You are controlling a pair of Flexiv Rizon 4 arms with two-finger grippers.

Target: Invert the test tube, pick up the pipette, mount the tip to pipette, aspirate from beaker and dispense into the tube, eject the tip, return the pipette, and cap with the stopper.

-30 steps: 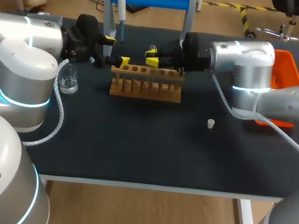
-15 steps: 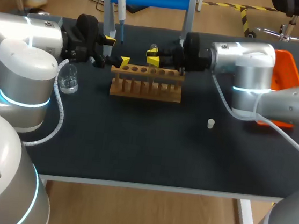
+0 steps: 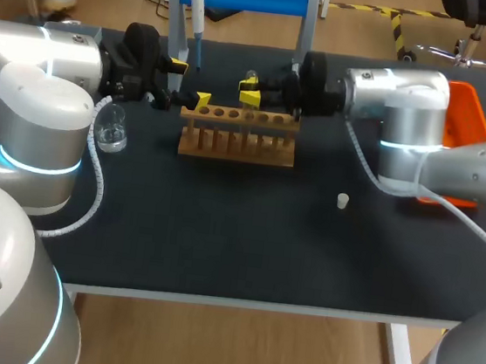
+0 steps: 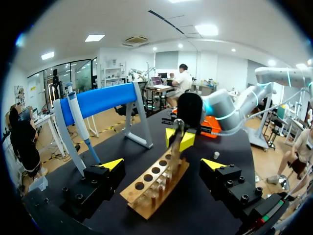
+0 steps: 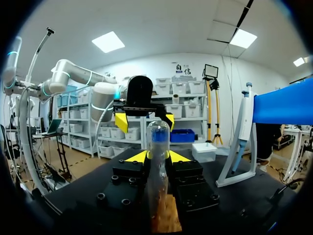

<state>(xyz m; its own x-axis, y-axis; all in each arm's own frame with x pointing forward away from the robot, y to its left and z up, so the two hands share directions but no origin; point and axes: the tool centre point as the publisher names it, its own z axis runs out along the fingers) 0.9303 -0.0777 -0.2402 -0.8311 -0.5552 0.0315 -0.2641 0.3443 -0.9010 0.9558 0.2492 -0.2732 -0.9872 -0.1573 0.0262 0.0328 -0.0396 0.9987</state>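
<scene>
Right arm has barely moved, holding the test tube [image 5: 157, 161] above the wooden rack [image 3: 237, 137]; right jaws are clamped on it from both sides, tube upright, rounded end apparently uppermost. Left jaws stand wide at the rack's near end, holding nothing. Looks like the tube is coming clear for the invert step; pipette [image 3: 194, 18] hangs on its stand, beaker [image 3: 110, 127] and stopper [image 3: 343, 200] sit on the desk [image 3: 220, 232]

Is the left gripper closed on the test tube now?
No, the left gripper is open, its fingers wide apart at the end of the wooden rack, and the test tube is held by the right gripper.
</scene>
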